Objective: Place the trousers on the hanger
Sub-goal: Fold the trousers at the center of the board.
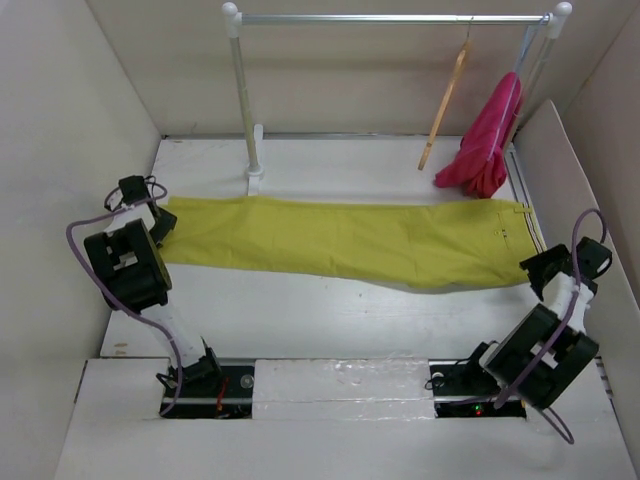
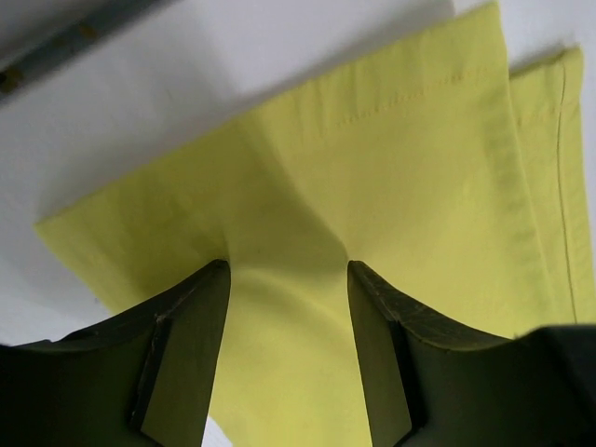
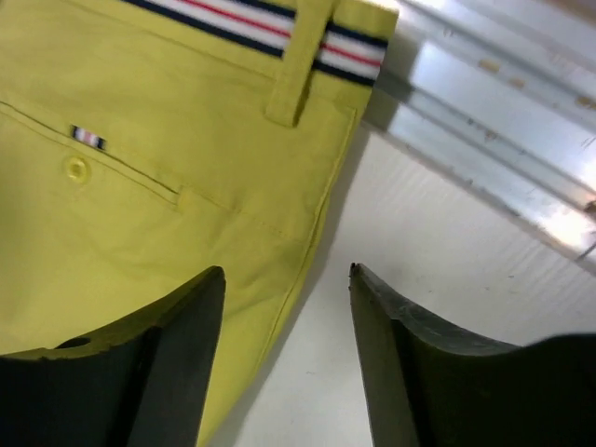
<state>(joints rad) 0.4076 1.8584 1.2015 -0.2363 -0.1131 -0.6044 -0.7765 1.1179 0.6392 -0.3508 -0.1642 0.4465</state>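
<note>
trousers (image 1: pixel 340 240) soft, limp, light; best taken at hem (image 2: pixel 391 112) and waistband (image 3: pixel 251 20). left gripper (image 2: pixel 289 272) half open astride puckered hem; right gripper (image 3: pixel 287 270) open, empty, beside waistband.

The trousers (image 1: pixel 350 240) lay flat across the middle of the table (image 1: pixel 330 320), legs to the left and waistband to the right, with the clothes rail (image 1: pixel 395 18) standing behind them and the hanger (image 1: pixel 443 105) and a garment (image 1: pixel 487 140) hanging from its right end
</note>
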